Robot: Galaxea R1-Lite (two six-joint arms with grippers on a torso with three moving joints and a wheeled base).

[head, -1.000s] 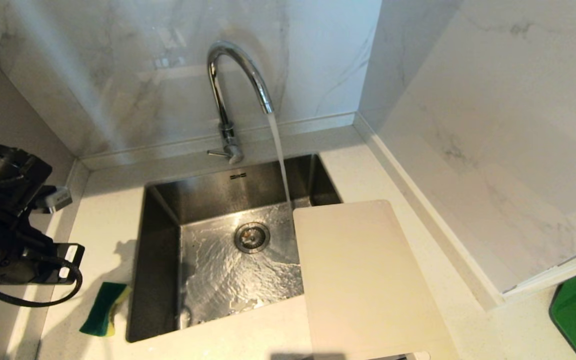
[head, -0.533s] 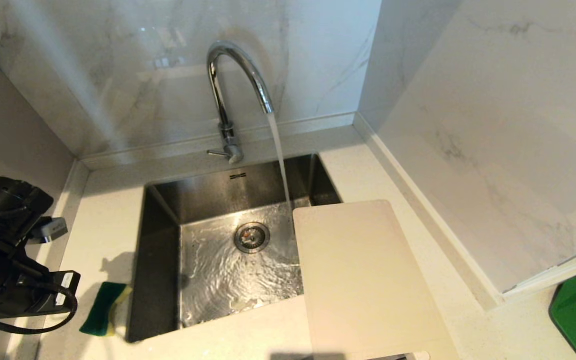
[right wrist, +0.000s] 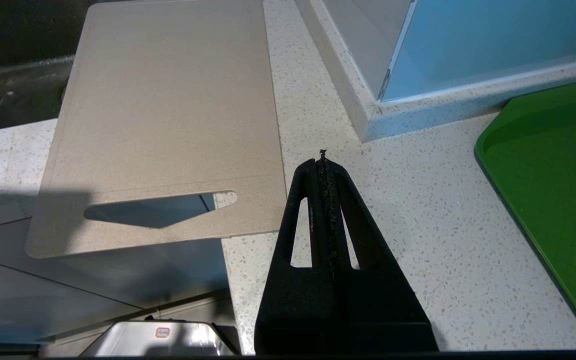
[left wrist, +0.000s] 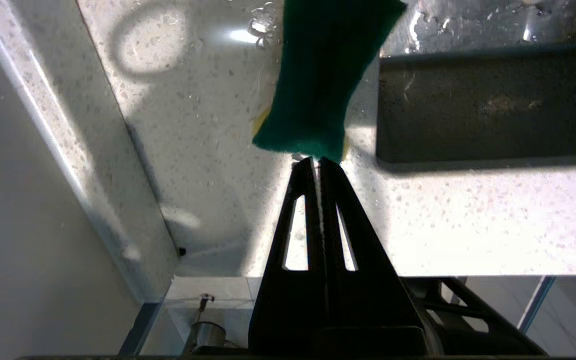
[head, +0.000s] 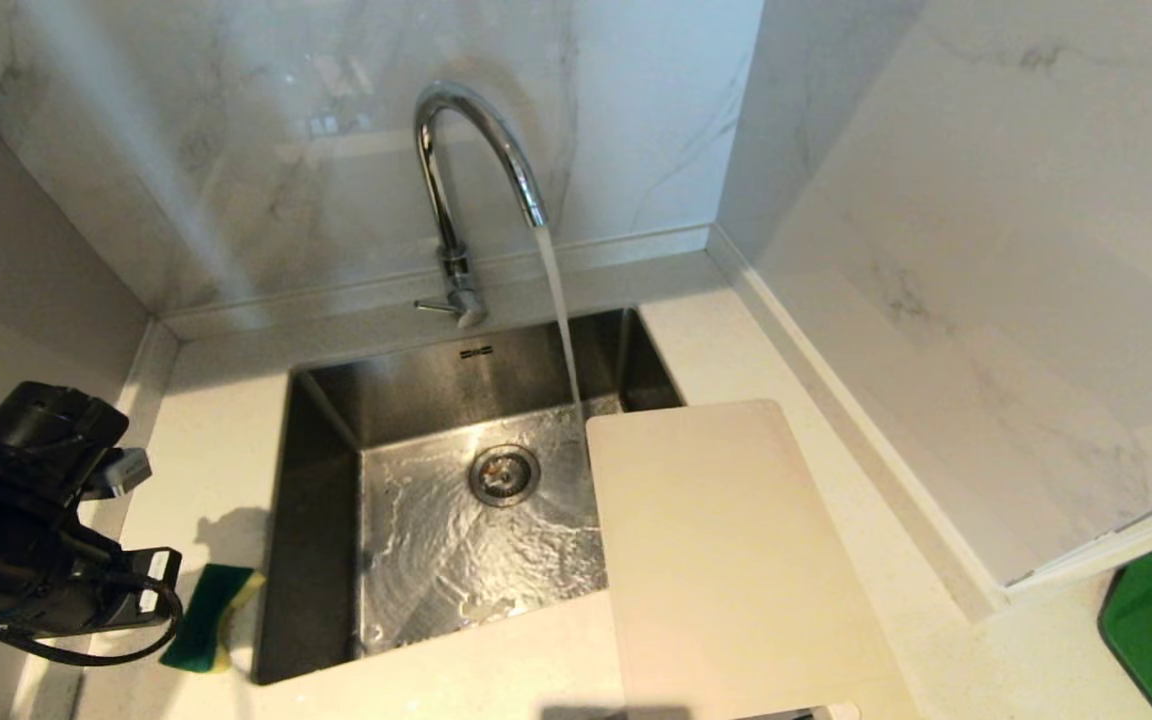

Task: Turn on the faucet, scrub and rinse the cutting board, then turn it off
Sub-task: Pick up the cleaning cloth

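Faucet (head: 466, 160) chrome gooseneck, running, flat cream cutting board (head: 726, 560) w/ slot

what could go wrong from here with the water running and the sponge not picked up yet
1. The left hand is nearly shut right at the near end of the sponge; pressing on like that may shove it toward the sink instead of gripping it.
2. The cutting board overhangs the counter's front edge at its handle end, so a hard scrub might tip or slide it.
3. The faucet is running beside the board, so spray may wet the counter.
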